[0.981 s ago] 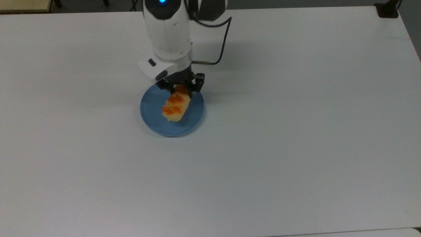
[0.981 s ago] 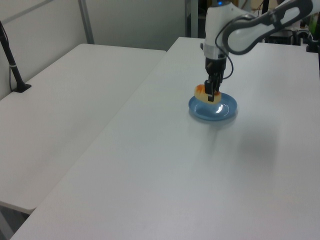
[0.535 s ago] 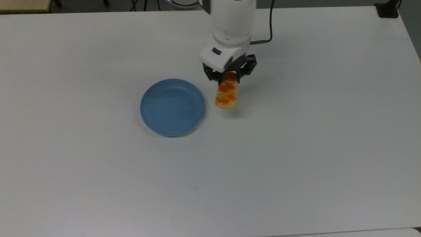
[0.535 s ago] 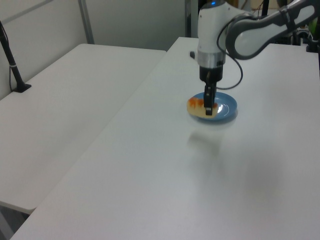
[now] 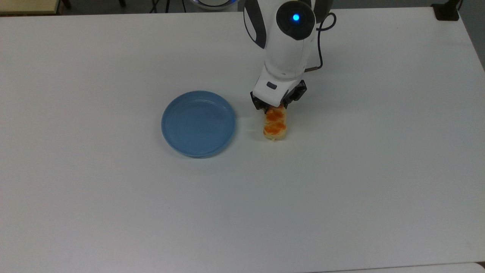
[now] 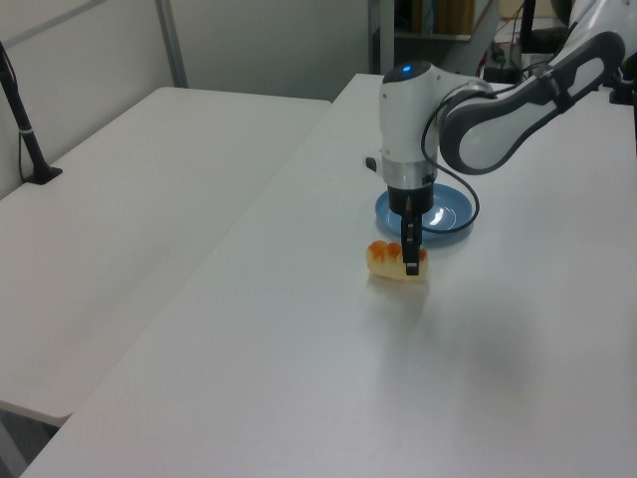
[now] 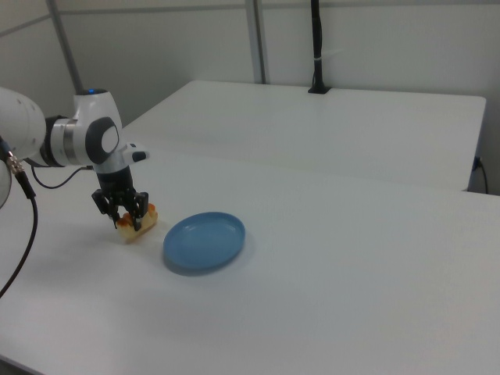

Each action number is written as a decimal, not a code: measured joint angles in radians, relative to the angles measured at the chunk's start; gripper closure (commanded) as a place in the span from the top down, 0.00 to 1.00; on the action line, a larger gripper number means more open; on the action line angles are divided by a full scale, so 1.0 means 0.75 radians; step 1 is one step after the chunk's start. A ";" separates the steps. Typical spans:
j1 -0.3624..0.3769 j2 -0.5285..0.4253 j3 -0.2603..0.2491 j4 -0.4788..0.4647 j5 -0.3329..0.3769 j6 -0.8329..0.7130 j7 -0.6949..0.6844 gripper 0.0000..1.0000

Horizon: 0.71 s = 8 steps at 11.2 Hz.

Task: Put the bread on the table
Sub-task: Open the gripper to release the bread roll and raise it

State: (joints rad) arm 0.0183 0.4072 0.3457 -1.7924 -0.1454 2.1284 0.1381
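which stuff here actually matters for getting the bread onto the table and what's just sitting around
Part of the job:
- the bread, held just above the table, off the plate
- the gripper, closed on the bread's end
- the table, where the bread goes

Just there:
- the blue plate, nothing on it, at the top view's left of the bread
- the black post on the far table

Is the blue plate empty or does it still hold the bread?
Empty. The blue plate shows only its bare inside; the bread is held just above the table beside it, gripper at one end.
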 measured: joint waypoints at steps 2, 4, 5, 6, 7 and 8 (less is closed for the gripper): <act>0.000 0.036 0.000 0.001 -0.013 0.022 0.000 1.00; -0.001 0.038 -0.001 0.006 -0.013 0.022 0.001 1.00; -0.003 0.036 -0.001 0.012 -0.013 0.022 0.001 1.00; -0.007 0.026 -0.003 0.018 -0.015 0.022 0.001 1.00; -0.014 0.008 -0.005 0.024 -0.015 0.009 0.001 1.00; -0.030 -0.026 -0.006 0.033 -0.016 -0.042 0.001 1.00</act>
State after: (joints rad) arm -0.0043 0.3875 0.3411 -1.7677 -0.1572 2.0967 0.1391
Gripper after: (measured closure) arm 0.000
